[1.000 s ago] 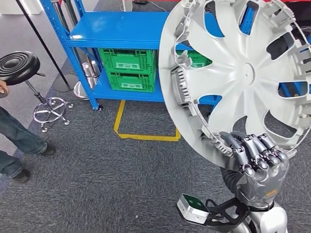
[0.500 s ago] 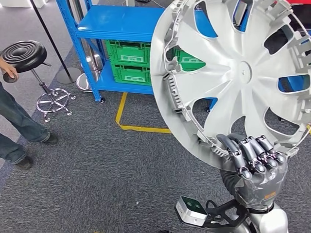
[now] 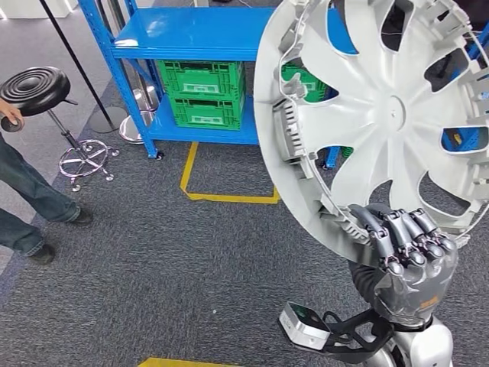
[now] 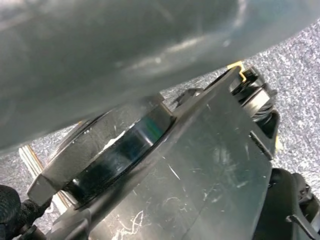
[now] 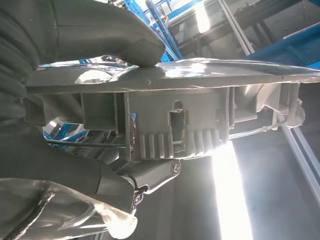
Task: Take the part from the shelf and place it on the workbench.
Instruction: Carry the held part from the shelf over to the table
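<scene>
Clearly we have the wheel cover [image 3: 380, 115] off the blue shelf [image 3: 184, 34], held upright by its lower rim in our right hand [image 3: 406, 264], fingers curled tight. We cannot tell our left hand's state. Next: find the workbench, then lay it down.

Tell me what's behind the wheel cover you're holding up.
Through the wheel cover's openings the blue shelf and a green crate show behind it. The right hand grips its lower rim. The solid spokes hide everything else behind it.
</scene>
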{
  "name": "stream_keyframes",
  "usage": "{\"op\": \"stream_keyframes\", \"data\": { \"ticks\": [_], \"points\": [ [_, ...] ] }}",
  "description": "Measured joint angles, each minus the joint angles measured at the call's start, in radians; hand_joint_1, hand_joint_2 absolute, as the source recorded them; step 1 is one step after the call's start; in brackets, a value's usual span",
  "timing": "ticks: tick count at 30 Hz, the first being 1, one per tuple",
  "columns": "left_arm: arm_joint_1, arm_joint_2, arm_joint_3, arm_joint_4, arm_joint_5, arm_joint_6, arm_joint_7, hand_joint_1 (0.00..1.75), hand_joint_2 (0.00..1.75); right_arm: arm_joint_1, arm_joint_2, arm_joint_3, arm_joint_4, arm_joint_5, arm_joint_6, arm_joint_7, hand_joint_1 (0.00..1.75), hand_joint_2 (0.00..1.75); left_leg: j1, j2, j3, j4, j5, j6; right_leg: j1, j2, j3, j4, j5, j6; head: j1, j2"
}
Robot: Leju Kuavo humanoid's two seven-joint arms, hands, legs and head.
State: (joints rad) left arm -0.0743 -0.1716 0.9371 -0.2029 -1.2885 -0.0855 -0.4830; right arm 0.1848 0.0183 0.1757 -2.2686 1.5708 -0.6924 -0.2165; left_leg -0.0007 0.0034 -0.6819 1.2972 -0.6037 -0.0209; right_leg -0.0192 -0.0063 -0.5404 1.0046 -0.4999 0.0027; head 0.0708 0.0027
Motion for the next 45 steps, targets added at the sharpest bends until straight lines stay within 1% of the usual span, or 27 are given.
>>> {"op": "stream_keyframes", "data": {
  "ticks": [1, 2, 3, 4, 5, 6, 7, 9, 10, 11, 13, 14, 16, 18, 23, 27, 35, 38, 41, 43, 44, 45],
  "points": [
    [0.0, 0.0, 0.0, 0.0, -0.001, 0.0, 0.0, 0.0, 0.0, 0.0, 0.0, -0.001, 0.0, 0.0, 0.0, 0.001, 1.75, 1.75, 0.0, 0.0, 0.018, -0.025, 0.02, 0.002, 0.0, 0.0, -0.003, 0.001, 0.002, 0.001, 0.0, 0.0],
    [0.0, 0.0, 0.0, 0.0, -0.001, 0.0, 0.0, 0.0, 0.0, 0.0, 0.0, -0.002, 0.0, 0.0, 0.0, 0.002, 1.75, 1.75, 0.0, 0.0, 0.053, -0.084, 0.052, 0.006, 0.0, 0.001, -0.004, 0.002, 0.003, 0.002, 0.0, 0.0],
    [-0.001, 0.0, 0.0, 0.0, -0.001, 0.0, 0.0, 0.0, 0.0, -0.001, 0.0, -0.003, 0.0, 0.0, 0.0, 0.004, 1.75, 1.75, -0.001, -0.001, 0.093, -0.158, 0.082, 0.012, 0.0, 0.001, -0.004, 0.002, 0.004, 0.004, 0.0, 0.0],
    [-0.002, 0.0, 0.0, 0.0, -0.001, 0.0, 0.0, 0.0, 0.0, -0.002, 0.0, -0.004, -0.001, 0.0, 0.0, 0.007, 1.75, 1.75, -0.003, -0.001, 0.126, -0.222, 0.104, 0.017, 0.002, 0.002, -0.006, 0.003, 0.006, 0.007, 0.0, 0.0],
    [-0.003, 0.0, -0.001, 0.0, -0.001, -0.001, 0.0, 0.0, 0.0, -0.004, 0.0, -0.004, -0.001, 0.0, 0.0, 0.008, 1.75, 1.75, -0.005, -0.002, 0.146, -0.266, 0.113, 0.023, 0.003, 0.002, -0.009, 0.004, 0.009, 0.012, 0.0, 0.0],
    [-0.003, 0.0, -0.001, 0.0, -0.001, -0.001, 0.0, 0.0, 0.0, -0.005, 0.0, -0.005, -0.002, 0.0, 0.0, 0.009, 1.75, 1.75, -0.008, -0.003, 0.153, -0.286, 0.113, 0.027, 0.003, 0.002, -0.014, 0.005, 0.012, 0.017, 0.001, 0.0],
    [-0.003, 0.0, -0.001, 0.0, -0.001, -0.001, 0.0, 0.0, 0.0, -0.006, 0.0, -0.005, -0.002, 0.0, 0.0, 0.01, 1.75, 1.75, -0.009, -0.003, 0.151, -0.291, 0.113, 0.03, 0.004, 0.002, -0.018, 0.004, 0.016, 0.024, 0.001, 0.0],
    [-0.002, 0.0, -0.001, 0.0, -0.001, -0.001, 0.0, 0.0, 0.0, -0.006, 0.0, -0.006, -0.003, 0.0, 0.0, 0.01, 1.75, 1.75, -0.007, -0.002, 0.147, -0.298, 0.119, 0.039, 0.003, 0.002, -0.024, 0.004, 0.016, 0.034, 0.002, 0.0],
    [-0.001, -0.001, -0.001, 0.0, -0.001, -0.001, 0.0, 0.0, 0.0, -0.007, 0.0, -0.006, -0.003, 0.0, 0.0, 0.009, 1.75, 1.75, -0.007, -0.003, 0.147, -0.302, 0.122, 0.039, 0.003, 0.003, -0.026, 0.0, 0.019, 0.03, 0.003, 0.0],
    [-0.002, -0.002, -0.001, 0.0, -0.001, -0.001, 0.0, 0.0, 0.0, -0.007, 0.0, -0.008, -0.004, 0.0, 0.0, 0.008, 1.75, 1.75, -0.007, -0.003, 0.147, -0.305, 0.124, 0.039, 0.004, 0.003, -0.027, -0.003, 0.016, 0.02, 0.005, 0.0],
    [-0.001, -0.003, -0.001, 0.0, -0.001, -0.002, 0.0, 0.0, 0.0, -0.007, 0.0, -0.011, -0.005, 0.0, 0.0, 0.004, 1.75, 1.75, -0.011, -0.005, 0.145, -0.304, 0.123, 0.035, 0.003, 0.005, -0.027, -0.011, 0.023, 0.003, 0.007, 0.0],
    [-0.001, -0.004, -0.001, 0.001, -0.001, -0.002, 0.0, 0.0, 0.0, -0.006, 0.0, -0.013, -0.005, 0.0, 0.0, 0.002, 1.75, 1.75, -0.012, -0.005, 0.144, -0.304, 0.125, 0.038, 0.002, 0.005, -0.025, -0.011, 0.024, 0.004, 0.006, 0.0],
    [0.0, -0.004, -0.001, 0.001, -0.001, -0.002, 0.0, 0.0, 0.0, -0.005, 0.0, -0.014, -0.005, 0.0, 0.0, -0.001, 1.75, 1.75, -0.014, -0.005, 0.14, -0.303, 0.128, 0.043, 0.0, 0.006, -0.021, -0.015, 0.034, 0.016, 0.006, 0.0],
    [0.0, -0.004, -0.001, 0.001, -0.001, -0.002, 0.0, 0.0, 0.0, -0.004, 0.0, -0.016, -0.005, 0.0, 0.0, -0.001, 1.75, 1.75, -0.015, -0.005, 0.137, -0.302, 0.131, 0.047, -0.001, 0.005, -0.02, -0.017, 0.039, 0.023, 0.006, 0.0],
    [0.001, -0.004, -0.001, 0.001, -0.001, -0.002, 0.0, 0.0, 0.0, -0.004, 0.0, -0.019, -0.005, 0.0, 0.0, -0.002, 1.75, 1.75, -0.016, -0.005, 0.135, -0.302, 0.133, 0.049, -0.002, 0.005, -0.021, -0.019, 0.042, 0.03, 0.006, 0.0],
    [0.001, -0.003, -0.001, 0.001, -0.001, -0.002, 0.0, 0.0, 0.0, -0.004, 0.0, -0.02, -0.005, 0.0, 0.0, -0.002, 1.75, 1.75, -0.016, -0.005, 0.133, -0.302, 0.135, 0.048, -0.002, 0.005, -0.024, -0.019, 0.044, 0.033, 0.006, 0.0],
    [0.001, -0.003, -0.001, 0.001, -0.001, -0.002, 0.0, 0.0, 0.0, -0.004, 0.0, -0.021, -0.005, 0.0, 0.0, -0.004, 1.75, 1.75, -0.015, -0.005, 0.129, -0.302, 0.138, 0.043, -0.001, 0.005, -0.03, -0.016, 0.044, 0.033, 0.006, 0.0],
    [0.001, -0.003, -0.001, 0.001, -0.001, -0.002, 0.0, 0.0, 0.0, -0.004, 0.0, -0.021, -0.005, 0.0, 0.0, 0.013, 1.75, 1.75, -0.015, -0.005, 0.129, -0.301, 0.138, 0.044, -0.001, 0.005, -0.031, -0.015, 0.045, 0.033, 0.006, 0.0],
    [0.001, -0.002, -0.001, 0.001, -0.001, -0.002, 0.0, 0.0, 0.0, -0.005, 0.0, -0.02, -0.005, 0.0, 0.0, 0.038, 1.75, 1.75, -0.019, -0.006, 0.125, -0.295, 0.139, 0.052, -0.005, 0.005, -0.031, -0.02, 0.051, 0.043, 0.005, 0.0],
    [0.0, -0.002, -0.001, 0.001, -0.001, -0.001, 0.0, 0.0, 0.0, -0.005, 0.0, -0.019, -0.007, 0.0, 0.0, 0.05, 1.75, 1.75, -0.016, -0.002, 0.129, -0.308, 0.148, 0.061, -0.005, 0.007, -0.036, -0.019, 0.049, 0.049, 0.006, 0.0],
    [0.0, -0.002, -0.001, 0.001, -0.001, -0.001, 0.0, 0.0, 0.0, -0.005, 0.0, -0.019, -0.009, 0.0, 0.0, 0.055, 1.75, 1.75, -0.013, 0.002, 0.13, -0.318, 0.154, 0.066, -0.004, 0.007, -0.044, -0.004, 0.035, 0.051, 0.006, 0.0],
    [0.0, -0.003, -0.001, 0.001, -0.001, -0.001, 0.0, 0.0, 0.0, -0.006, 0.0, -0.018, -0.01, 0.0, 0.0, 0.057, 1.75, 1.75, -0.01, 0.007, 0.131, -0.326, 0.16, 0.069, -0.004, 0.007, -0.062, 0.031, 0.01, 0.052, 0.008, 0.0]
  ]
}}
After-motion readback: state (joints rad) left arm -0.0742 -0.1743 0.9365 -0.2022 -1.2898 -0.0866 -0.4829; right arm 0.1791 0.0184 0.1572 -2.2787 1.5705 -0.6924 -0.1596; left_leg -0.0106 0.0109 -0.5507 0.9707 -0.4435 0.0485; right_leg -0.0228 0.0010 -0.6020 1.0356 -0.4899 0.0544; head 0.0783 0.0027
